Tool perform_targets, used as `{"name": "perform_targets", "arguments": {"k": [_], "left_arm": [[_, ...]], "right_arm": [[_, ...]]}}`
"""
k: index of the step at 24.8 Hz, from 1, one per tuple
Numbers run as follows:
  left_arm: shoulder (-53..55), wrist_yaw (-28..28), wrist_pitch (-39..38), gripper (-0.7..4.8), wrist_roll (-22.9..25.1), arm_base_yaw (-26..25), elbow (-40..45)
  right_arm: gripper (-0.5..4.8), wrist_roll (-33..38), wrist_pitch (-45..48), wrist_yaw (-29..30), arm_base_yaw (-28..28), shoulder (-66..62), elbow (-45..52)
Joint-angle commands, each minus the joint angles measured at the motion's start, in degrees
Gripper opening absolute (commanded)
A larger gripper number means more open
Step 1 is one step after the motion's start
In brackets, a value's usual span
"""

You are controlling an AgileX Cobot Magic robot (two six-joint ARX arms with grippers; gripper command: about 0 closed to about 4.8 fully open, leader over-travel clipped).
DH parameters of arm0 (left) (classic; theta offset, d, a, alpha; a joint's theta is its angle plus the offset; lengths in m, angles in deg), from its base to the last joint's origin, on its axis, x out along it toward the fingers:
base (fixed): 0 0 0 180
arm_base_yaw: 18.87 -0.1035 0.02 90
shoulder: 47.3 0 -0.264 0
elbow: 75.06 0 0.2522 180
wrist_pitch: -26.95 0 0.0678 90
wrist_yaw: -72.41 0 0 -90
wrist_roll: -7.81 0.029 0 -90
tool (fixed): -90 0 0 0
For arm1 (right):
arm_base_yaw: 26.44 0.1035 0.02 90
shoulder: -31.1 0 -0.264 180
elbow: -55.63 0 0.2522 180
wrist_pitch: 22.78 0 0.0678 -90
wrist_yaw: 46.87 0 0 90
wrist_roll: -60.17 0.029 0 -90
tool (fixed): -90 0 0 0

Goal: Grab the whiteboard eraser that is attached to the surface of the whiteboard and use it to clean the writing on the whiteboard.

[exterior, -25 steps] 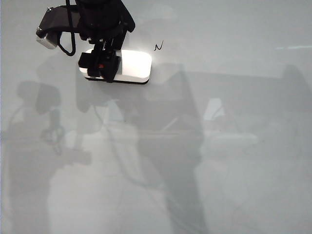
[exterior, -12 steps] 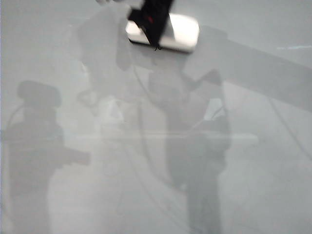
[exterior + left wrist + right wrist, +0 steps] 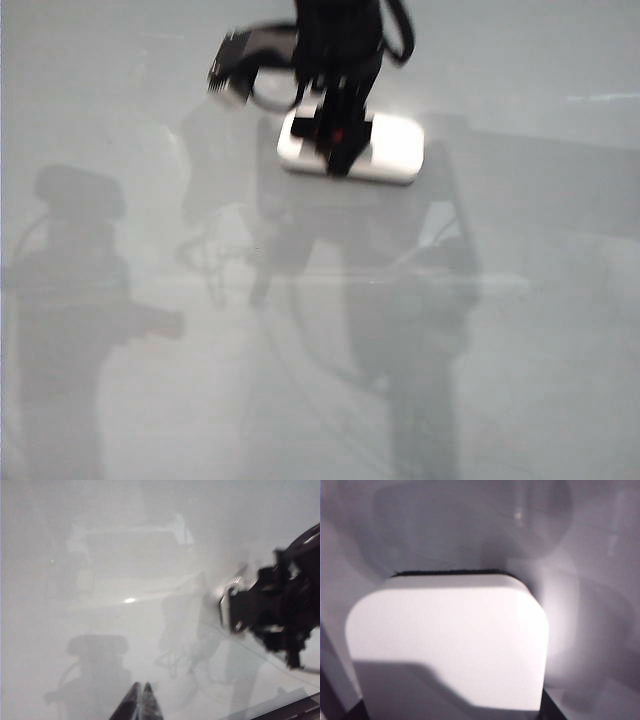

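The whiteboard eraser [image 3: 392, 148], a white rounded block with a dark base edge, lies flat against the glossy whiteboard [image 3: 520, 330] at the upper middle of the exterior view. My right gripper [image 3: 338, 140] is shut on it from above, its black fingers straddling the block's middle. In the right wrist view the eraser [image 3: 450, 640] fills most of the picture, with its black base strip against the board. No writing shows; the arm covers part of the board. My left gripper [image 3: 141, 702] hangs shut over bare board, well away from the eraser [image 3: 224, 611].
The right arm's black wrist and its silver camera housing [image 3: 229, 80] stand just up and left of the eraser. Grey reflections and shadows of both arms cross the board. A dark frame edge [image 3: 295, 707] shows in the left wrist view.
The right gripper swept the eraser right and up across the board, then back down a little; it now sits right of its earlier spot. The small black mark seen beside it no longer shows.
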Motion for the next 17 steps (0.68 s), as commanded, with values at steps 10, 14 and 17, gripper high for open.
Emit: {"name": "perform_targets", "arguments": {"k": [10,14,17], "left_arm": [[0.07,-1.55,0.5,-0.05,0.44,0.07,-0.11],[0.07,-1.7,0.61,-0.06,0.42,0.07,-0.11],[0.09,-1.73,0.61,-0.06,0.44,0.07,-0.13]], "right_arm": [[2.07,26.32,-7.96,-6.91,1.2,33.75,5.25],[1.98,26.53,8.52,3.69,-8.46,48.94,22.45],[1.98,26.84,23.61,10.73,-16.52,56.19,33.42]]}}
